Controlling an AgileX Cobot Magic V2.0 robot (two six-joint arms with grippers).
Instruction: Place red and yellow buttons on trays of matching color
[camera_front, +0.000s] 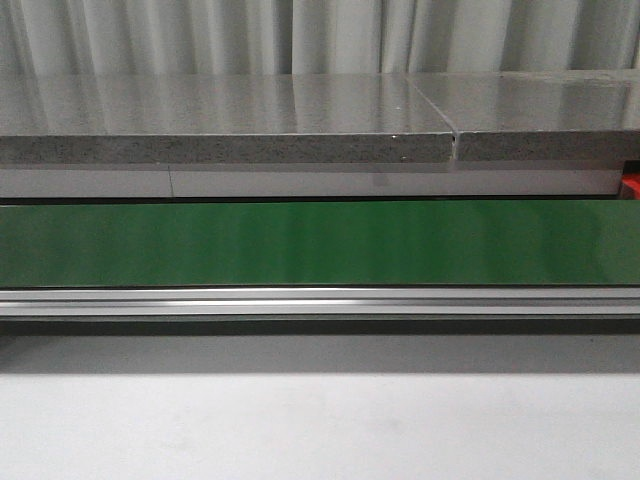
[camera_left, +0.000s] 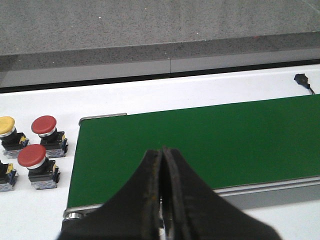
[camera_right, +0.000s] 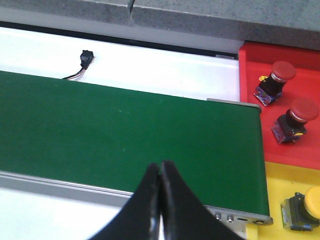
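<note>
Left claw (camera_left: 161, 152) pressed together, empty, hanging over the green conveyor belt (camera_left: 200, 140); beside the belt's end on the white bench (camera_left: 45, 210) stand two red buttons (camera_left: 44, 125) (camera_left: 32, 156) and one yellow button (camera_left: 6, 125), a fourth cut off at the frame edge. Right claw (camera_right: 160, 167) likewise pressed together and empty over the belt's other end. There, two red buttons (camera_right: 283, 71) (camera_right: 304, 110) stand upright in the red tray (camera_right: 250, 90), and one yellow button (camera_right: 312, 205) lies in the yellow tray (camera_right: 275, 180).

The left hand (camera_left: 162, 155) and the right hand (camera_right: 160, 167) are each hanging with fingers pressed together, gripping nothing, and neither arm is showing in the front view.
</note>
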